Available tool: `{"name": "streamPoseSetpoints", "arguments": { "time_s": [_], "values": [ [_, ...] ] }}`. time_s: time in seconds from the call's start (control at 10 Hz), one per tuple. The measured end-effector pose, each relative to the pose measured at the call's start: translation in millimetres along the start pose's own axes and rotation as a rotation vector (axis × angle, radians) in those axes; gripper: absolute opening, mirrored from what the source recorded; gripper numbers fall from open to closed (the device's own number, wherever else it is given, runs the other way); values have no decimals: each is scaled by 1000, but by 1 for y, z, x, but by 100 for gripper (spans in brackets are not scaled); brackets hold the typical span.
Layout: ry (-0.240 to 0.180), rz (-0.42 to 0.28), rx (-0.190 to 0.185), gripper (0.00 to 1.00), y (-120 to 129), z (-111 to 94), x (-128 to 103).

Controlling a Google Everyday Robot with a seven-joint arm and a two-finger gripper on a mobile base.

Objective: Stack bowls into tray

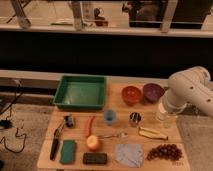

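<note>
camera view puts your gripper [166, 114] raised at the right edge of the surface [116, 97], its jaws spread and pinching nothing. just left of the arm sits the purple bowl [153, 92], with the orange-red bowl [131, 94] beside it. both are upright and unstacked. the green tray [80, 94] lies further left and holds neither bowl. the purple bowl is the nearer one, so it looks like your easier first grasp.

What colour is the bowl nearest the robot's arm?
The small round bowl is dark purple, in the camera view; the gripper hangs near it.
</note>
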Motion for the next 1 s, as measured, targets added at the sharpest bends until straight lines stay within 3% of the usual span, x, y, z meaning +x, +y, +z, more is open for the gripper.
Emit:
{"name": "streamPoseSetpoints", "arguments": {
  "time_s": [0.6,1.0],
  "values": [
    [2,4,4,80,-1,-1,0],
    [-4,-6,37,80,-21,-9,-15]
  ]
}}
